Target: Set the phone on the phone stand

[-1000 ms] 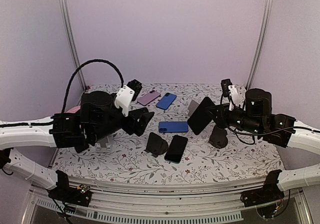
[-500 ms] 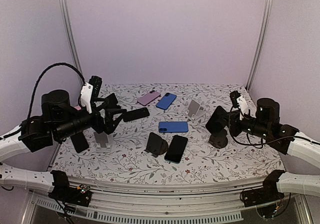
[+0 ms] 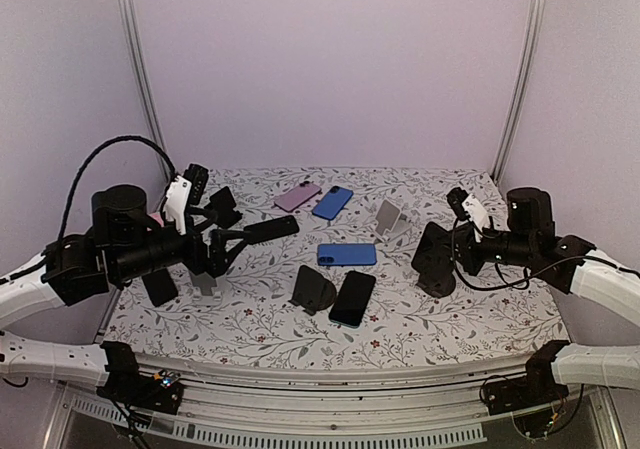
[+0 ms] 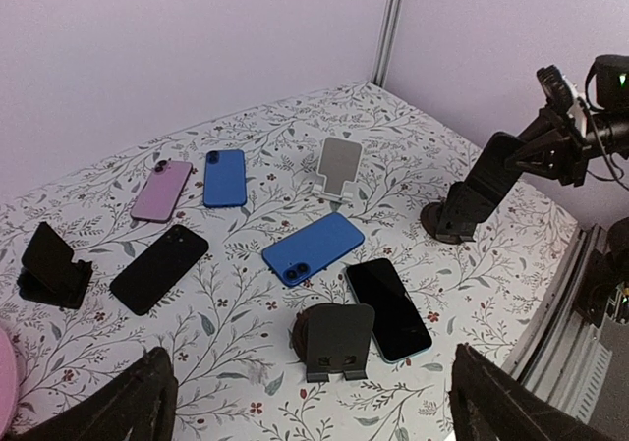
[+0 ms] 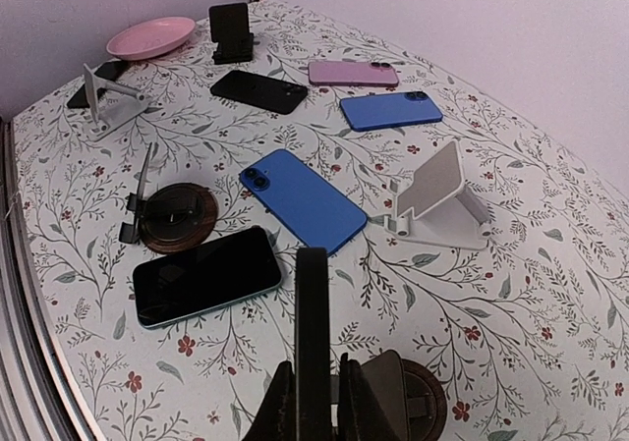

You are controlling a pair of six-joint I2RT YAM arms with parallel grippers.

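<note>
Phone [image 5: 313, 303] is being clamped edge-on in the right gripper [image 5: 314, 392], just above the round black stand [image 5: 418, 394]. A good placement is probably being favoured by a slow descent, the bottom edge being guided onto the stand's rest. The left gripper [image 3: 228, 227] is being held open, empty.

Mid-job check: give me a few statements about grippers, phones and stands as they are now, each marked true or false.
1. The right gripper grips a black phone that is seen edge-on from its wrist camera. True.
2. The left gripper is shut on a phone. False: it is open and empty.
3. The pink phone leans on the white stand. False: it lies flat on the table, and that stand is bare.
4. The centre blue phone lies camera-side up. True.
</note>
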